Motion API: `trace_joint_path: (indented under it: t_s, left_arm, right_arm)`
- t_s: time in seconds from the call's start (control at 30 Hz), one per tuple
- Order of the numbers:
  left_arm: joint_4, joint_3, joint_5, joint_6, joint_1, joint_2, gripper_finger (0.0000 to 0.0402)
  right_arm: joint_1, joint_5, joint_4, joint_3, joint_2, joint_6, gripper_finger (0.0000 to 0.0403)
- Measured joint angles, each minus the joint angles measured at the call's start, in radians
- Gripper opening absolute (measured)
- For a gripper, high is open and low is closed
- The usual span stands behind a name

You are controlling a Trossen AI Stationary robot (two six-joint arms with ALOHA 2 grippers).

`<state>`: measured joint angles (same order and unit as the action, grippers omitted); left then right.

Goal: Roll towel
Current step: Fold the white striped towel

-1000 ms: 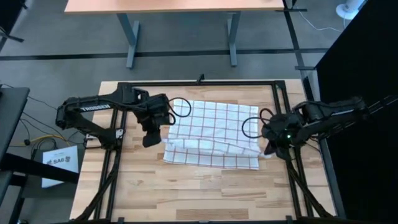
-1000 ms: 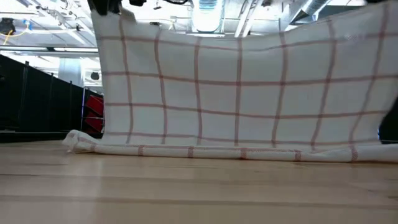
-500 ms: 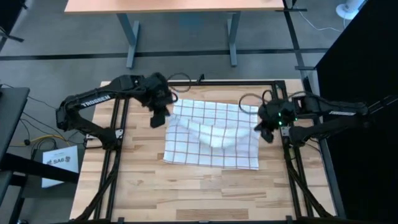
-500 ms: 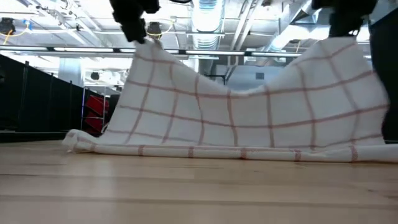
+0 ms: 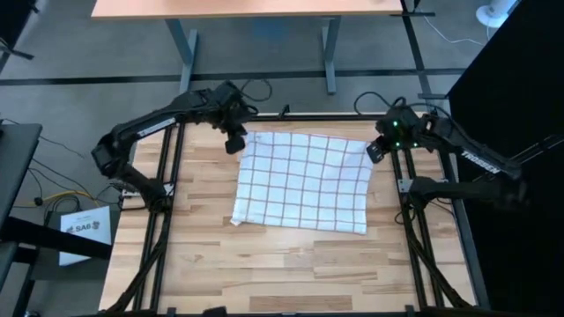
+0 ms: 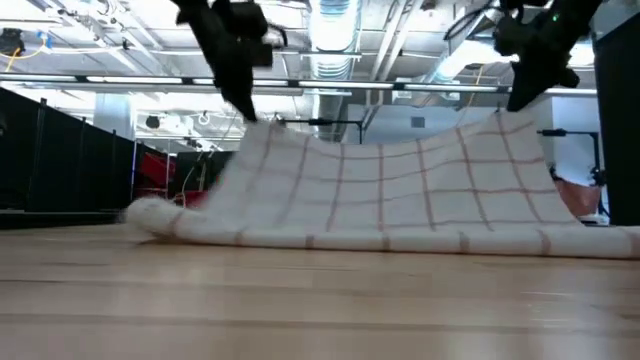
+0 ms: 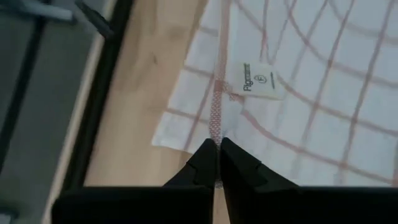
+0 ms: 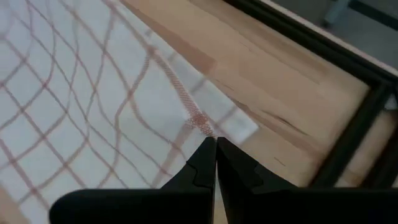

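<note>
From above, we are seeing the towel (image 5: 302, 180) held spread over the wooden table (image 5: 264, 264), with our left gripper (image 5: 235, 141) pinching the towel's far left corner and our right gripper (image 5: 375, 150) pinching its far right corner. From table height, we are watching the towel (image 6: 390, 185) hanging in a sagging sheet between the left gripper (image 6: 243, 105) and the right gripper (image 6: 520, 95), its near edge resting on the table (image 6: 300, 300) in a soft fold. Through the left wrist camera, the left gripper (image 7: 218, 149) is clenching the towel's hem (image 7: 217, 102), just beside a small sewn label (image 7: 256, 79). Through the right wrist camera, the right gripper (image 8: 216, 148) is squeezing tight on the towel's corner (image 8: 214, 121), which is hanging above the bare wood.
</note>
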<state>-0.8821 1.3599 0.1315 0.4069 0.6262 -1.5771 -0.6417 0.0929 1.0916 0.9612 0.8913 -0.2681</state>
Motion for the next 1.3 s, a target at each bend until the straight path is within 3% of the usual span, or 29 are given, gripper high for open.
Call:
trace_joint_path:
  t_s: [0.33,0.7,1.03,1.3]
  left_arm:
    - [0.055,-0.031,0.008,0.062,0.060,-0.143,0.0000]
    - [0.141,-0.036,0.008,0.067,0.140,-0.144,0.0000]
    - [-0.018,0.006,-0.001,0.042,0.140,-0.049,0.0000]
    - [0.018,-0.021,-0.044,0.044,0.217,-0.085,0.0000]
  right_arm:
    - [-0.100,-0.015,-0.080,-0.143,0.047,0.044,0.0000]
    - [-0.191,-0.016,-0.191,-0.166,0.200,0.153,0.0000]
    - [-0.206,-0.025,-0.185,-0.151,0.162,0.193,0.0000]
    - [-0.278,-0.021,-0.191,-0.151,0.210,0.250,0.0000]
